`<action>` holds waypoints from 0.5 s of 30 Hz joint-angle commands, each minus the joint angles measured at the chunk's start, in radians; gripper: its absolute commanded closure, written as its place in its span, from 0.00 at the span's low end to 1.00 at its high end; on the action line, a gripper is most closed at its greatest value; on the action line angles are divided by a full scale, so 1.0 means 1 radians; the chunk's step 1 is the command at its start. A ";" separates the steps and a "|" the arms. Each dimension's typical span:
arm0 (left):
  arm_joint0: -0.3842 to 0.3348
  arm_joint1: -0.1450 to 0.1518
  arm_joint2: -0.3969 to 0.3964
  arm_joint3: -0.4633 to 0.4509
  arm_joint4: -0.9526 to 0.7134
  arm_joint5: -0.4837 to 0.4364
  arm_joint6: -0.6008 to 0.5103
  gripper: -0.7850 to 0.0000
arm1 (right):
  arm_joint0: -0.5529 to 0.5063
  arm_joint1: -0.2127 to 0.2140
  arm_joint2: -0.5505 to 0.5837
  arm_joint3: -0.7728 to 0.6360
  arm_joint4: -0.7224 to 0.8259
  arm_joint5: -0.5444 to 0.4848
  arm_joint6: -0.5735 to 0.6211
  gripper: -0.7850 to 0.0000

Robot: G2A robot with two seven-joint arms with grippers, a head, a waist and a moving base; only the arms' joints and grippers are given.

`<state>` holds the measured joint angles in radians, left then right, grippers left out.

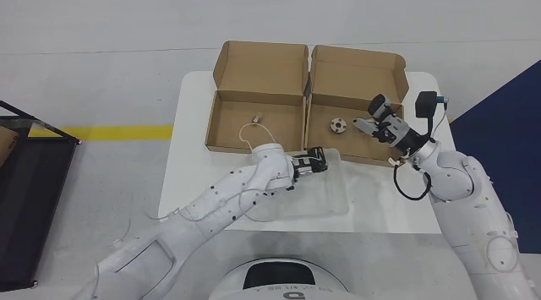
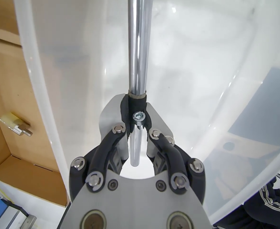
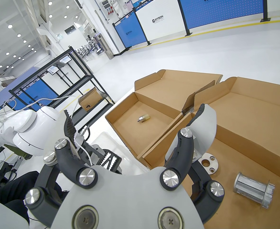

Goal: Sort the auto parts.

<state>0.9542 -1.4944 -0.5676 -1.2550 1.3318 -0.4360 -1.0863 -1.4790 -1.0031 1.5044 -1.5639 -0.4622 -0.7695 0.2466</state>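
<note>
while left end effector clamps steel rod over clear tub, right end effector gapes empty.

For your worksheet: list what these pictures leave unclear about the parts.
Steel rod: far end cut off by the left wrist view's edge.
Small part in a cardboard box: too small in the top view to identify.
Perforated disc: partly behind the right end effector in the right wrist view.
</note>
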 commanded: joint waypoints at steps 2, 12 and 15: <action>-0.001 -0.007 0.016 0.015 0.059 0.087 -0.040 0.97 | 0.000 0.000 0.000 0.000 0.000 0.000 0.000 0.00; -0.028 -0.058 0.083 0.082 0.072 0.130 -0.049 0.86 | 0.000 0.000 0.000 0.000 0.000 0.000 0.000 0.00; -0.022 -0.056 0.075 0.065 0.086 0.137 -0.036 0.87 | 0.000 0.000 0.000 0.000 0.000 0.000 0.000 0.00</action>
<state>0.9289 -1.5514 -0.4904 -1.1824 1.4124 -0.3012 -1.1247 -1.4790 -1.0031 1.5044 -1.5639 -0.4622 -0.7695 0.2466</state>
